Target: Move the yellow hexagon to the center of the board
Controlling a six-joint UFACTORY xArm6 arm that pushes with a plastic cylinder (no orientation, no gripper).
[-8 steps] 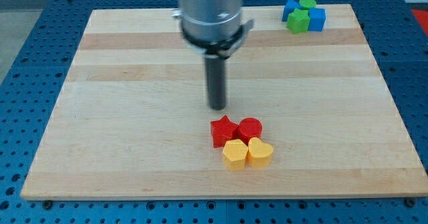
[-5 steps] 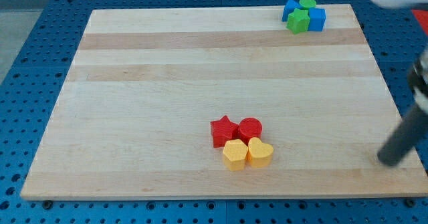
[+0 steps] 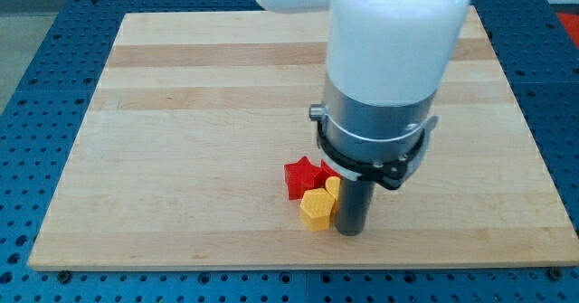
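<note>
camera view: pale wooden board (image 3: 181,113) on blue pegboard (image 3: 36,68)

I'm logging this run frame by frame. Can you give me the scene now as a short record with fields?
surface: wooden board
my tip, right of the yellow hexagon block, close beside it
yellow hexagon block, below the board's centre
red star block, just above the hexagon
other blocks: a red one and a yellow one mostly hidden behind the arm
task status: hexagon not yet at centre

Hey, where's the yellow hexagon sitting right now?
The yellow hexagon sits near the view's bottom, just below the red star, with my tip at its right side.
</note>
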